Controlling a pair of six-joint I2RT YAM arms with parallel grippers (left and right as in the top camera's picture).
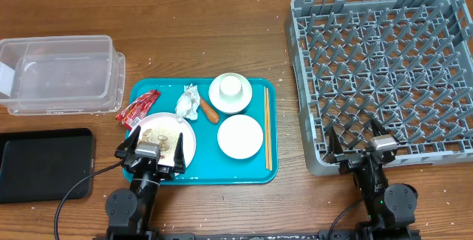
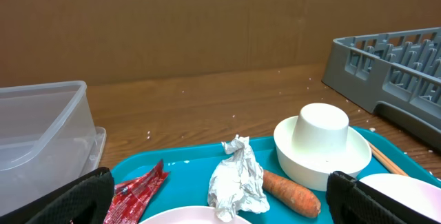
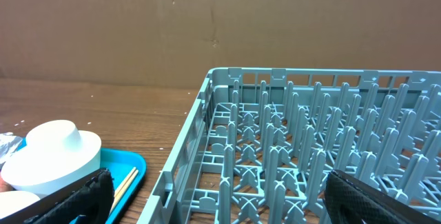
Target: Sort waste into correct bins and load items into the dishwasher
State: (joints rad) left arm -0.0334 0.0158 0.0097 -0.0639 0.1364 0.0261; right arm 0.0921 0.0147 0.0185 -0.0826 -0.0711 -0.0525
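Hovering empty and spread wide apart, the left pincer (image 1: 157,138) hangs over the plate (image 1: 186,131); just beyond lie the red wrapper (image 1: 137,110), paper wad (image 1: 188,102) and carrot (image 1: 209,111); the right pincer (image 1: 356,138), equally apart, faces the dish rack (image 1: 384,63); sorting looks unstarted; the next move likely means closing on the wrapper, bound for the clear tub (image 1: 59,74) leftward.

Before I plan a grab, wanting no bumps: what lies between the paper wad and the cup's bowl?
Only the carrot, clearest in the left wrist view.

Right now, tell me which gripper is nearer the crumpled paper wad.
Left. The left gripper is over the plate near the paper wad; the right gripper is away at the dish rack.
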